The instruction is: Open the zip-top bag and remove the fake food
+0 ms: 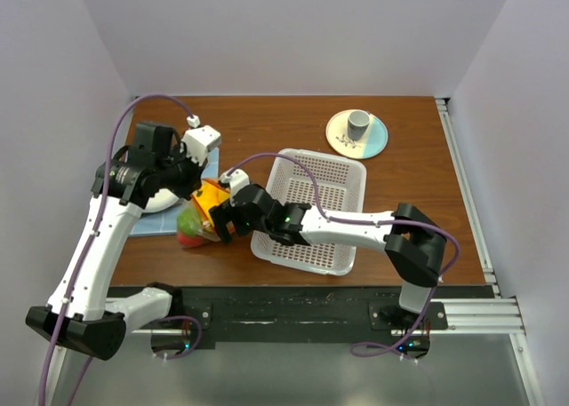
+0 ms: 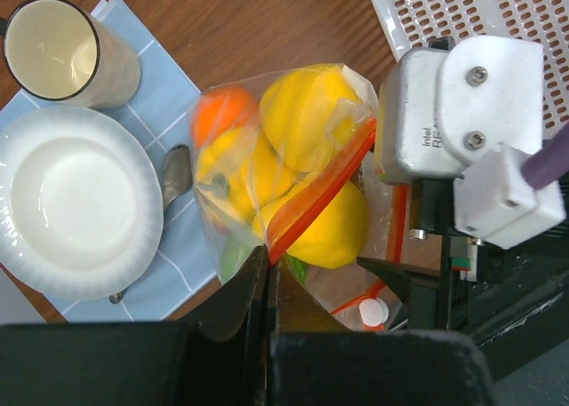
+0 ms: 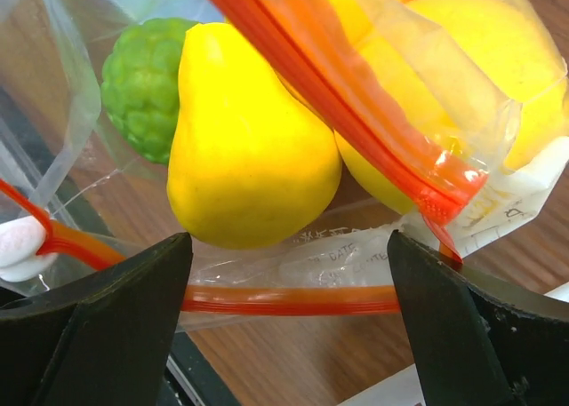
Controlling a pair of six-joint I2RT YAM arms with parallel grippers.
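The left hand (image 2: 267, 286) is pinching the bag (image 2: 236, 171) by its orange zip edge, fingers closed tight on the plastic. The right hand (image 3: 289, 246) is gaping wide at the bag's mouth, just left of the basket (image 1: 311, 210), with the yellow toy fruit (image 3: 249, 148) sitting inside just beyond its fingers.

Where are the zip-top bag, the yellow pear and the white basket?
zip-top bag (image 3: 338, 93): right wrist view, on its orange-red zip strip.
yellow pear (image 3: 253, 139): right wrist view, middle of its body.
white basket (image 1: 342, 179): top view, bare perforated floor.
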